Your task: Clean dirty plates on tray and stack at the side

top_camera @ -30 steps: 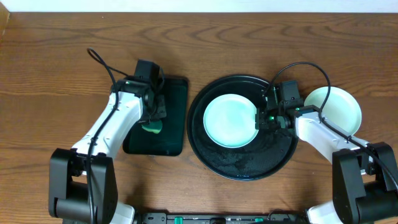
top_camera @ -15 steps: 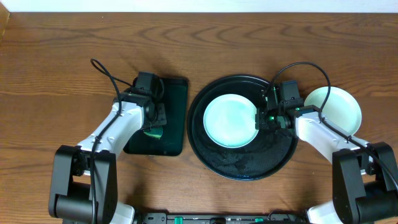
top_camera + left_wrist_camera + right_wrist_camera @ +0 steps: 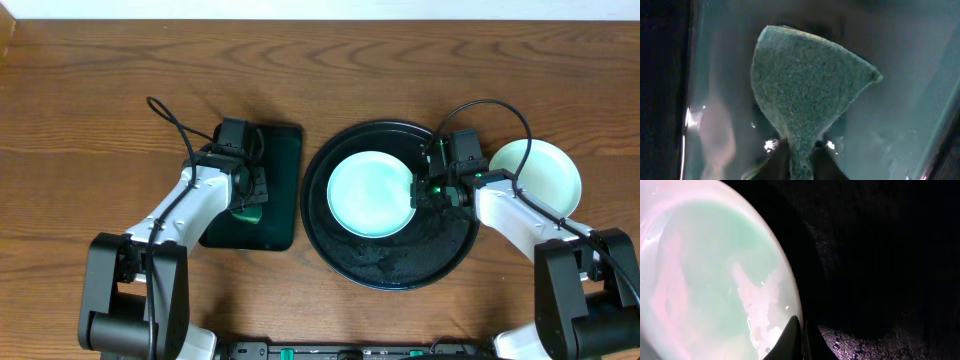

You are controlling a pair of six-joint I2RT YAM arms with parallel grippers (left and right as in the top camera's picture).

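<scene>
Right end effector (image 3: 418,190) closed beside the rim of the mint plate (image 3: 368,193), which lies in the round tray (image 3: 400,272); not gripping it. Left end effector (image 3: 246,205) pinches the sponge (image 3: 805,85) over the rectangular tray (image 3: 280,150), parked clear. Second plate (image 3: 545,170) rests aside on the worktop (image 3: 100,100).

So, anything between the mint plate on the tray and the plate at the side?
The round tray's raised rim and the right gripper. The right gripper is shut beside the mint plate; the side plate lies just past it.
</scene>
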